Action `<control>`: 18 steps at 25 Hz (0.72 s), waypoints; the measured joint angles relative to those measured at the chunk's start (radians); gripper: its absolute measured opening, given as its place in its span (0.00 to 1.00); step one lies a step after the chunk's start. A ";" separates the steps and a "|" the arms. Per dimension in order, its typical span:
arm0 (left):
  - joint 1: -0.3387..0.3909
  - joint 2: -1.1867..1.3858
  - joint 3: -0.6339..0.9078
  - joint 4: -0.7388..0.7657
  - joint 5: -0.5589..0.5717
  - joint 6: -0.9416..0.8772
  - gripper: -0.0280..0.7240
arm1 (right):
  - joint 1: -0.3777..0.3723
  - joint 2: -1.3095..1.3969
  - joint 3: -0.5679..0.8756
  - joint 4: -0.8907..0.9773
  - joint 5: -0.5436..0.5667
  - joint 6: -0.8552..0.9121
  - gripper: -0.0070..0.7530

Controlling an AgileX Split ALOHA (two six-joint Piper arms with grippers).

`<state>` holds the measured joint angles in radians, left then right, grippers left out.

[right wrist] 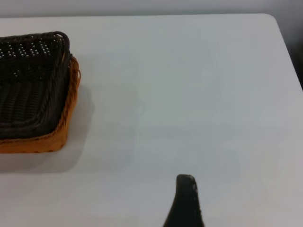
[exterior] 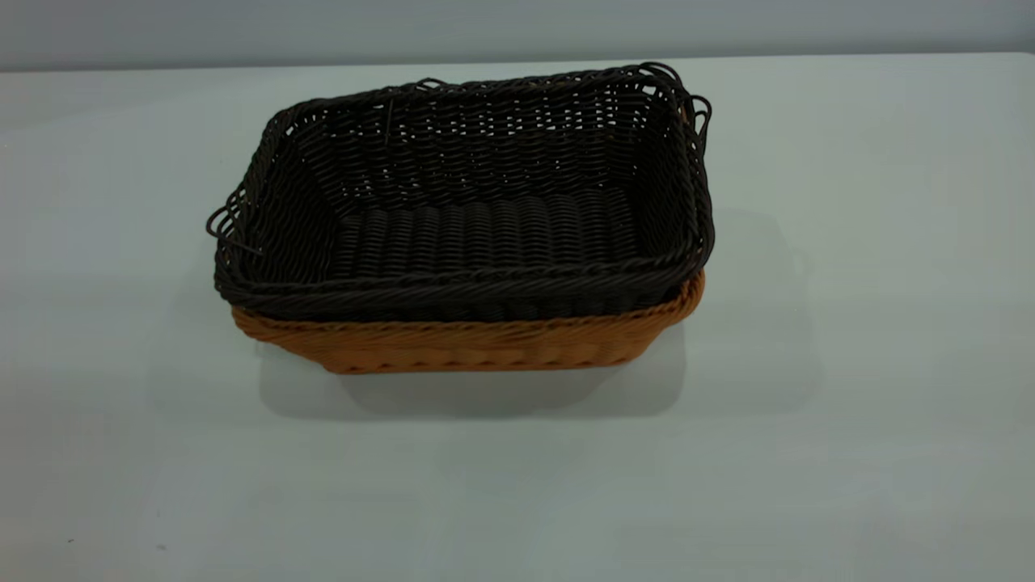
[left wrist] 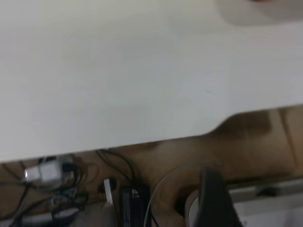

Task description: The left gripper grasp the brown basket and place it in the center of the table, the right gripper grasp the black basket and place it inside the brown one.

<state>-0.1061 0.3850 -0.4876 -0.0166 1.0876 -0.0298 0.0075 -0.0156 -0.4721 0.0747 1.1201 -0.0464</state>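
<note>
1. Bare desk [exterior: 517, 501] fills the near edge; no arm appears in the exterior view.
2. Left gripper [left wrist: 215, 198]: only one dark finger shows, hanging past the desk's edge over cables and floor. Cannot tell how far its fingers are open; nothing held.
3. Centre of desk: brown basket [exterior: 485, 343] sits flat, black basket [exterior: 477, 202] nested inside, rim riding slightly higher at the right. Placement looks complete.
4. Right gripper [right wrist: 185, 201]: one finger tip visible, well apart from both baskets, toward the desk's right edge. Cannot tell its opening; holds nothing, judged parked clear.
</note>
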 joint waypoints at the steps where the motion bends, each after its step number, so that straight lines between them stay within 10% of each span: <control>1: 0.031 -0.008 0.000 0.000 -0.001 0.000 0.59 | 0.000 0.000 0.000 0.000 0.000 0.000 0.71; 18: 0.104 -0.403 0.000 0.001 0.022 0.000 0.59 | 0.000 -0.001 0.000 0.000 -0.001 0.000 0.71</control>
<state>-0.0021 -0.0177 -0.4876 -0.0158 1.1093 -0.0298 0.0075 -0.0165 -0.4721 0.0747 1.1193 -0.0464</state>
